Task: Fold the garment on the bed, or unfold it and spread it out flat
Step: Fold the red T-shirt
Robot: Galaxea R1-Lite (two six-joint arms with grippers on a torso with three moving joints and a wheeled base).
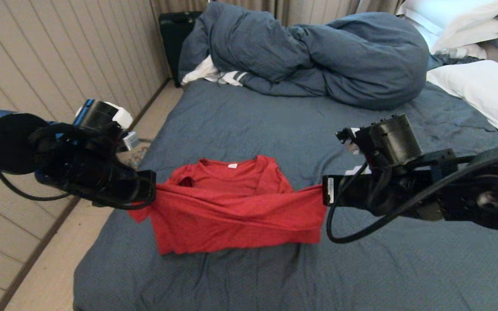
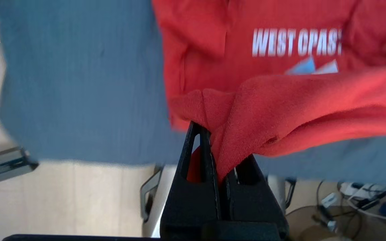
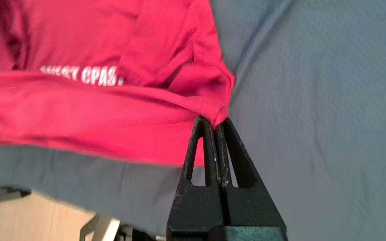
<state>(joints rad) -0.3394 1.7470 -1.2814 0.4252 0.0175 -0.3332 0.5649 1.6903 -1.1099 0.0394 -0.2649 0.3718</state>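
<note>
Midway through a fold, the left gripper [image 1: 151, 190] pinches one lower corner of the red T-shirt [image 1: 236, 211] with its jaws closed on the cloth, while the right gripper [image 1: 324, 192] clamps the opposite corner the same way. Between them the hem is lifted and stretched taut over the shirt's body, whose collar end lies on the bed [image 1: 249, 125] near its foot. By the look of it, this fold is only half made: the raised edge is not yet laid down, but the sleeves are already folded in.
</note>
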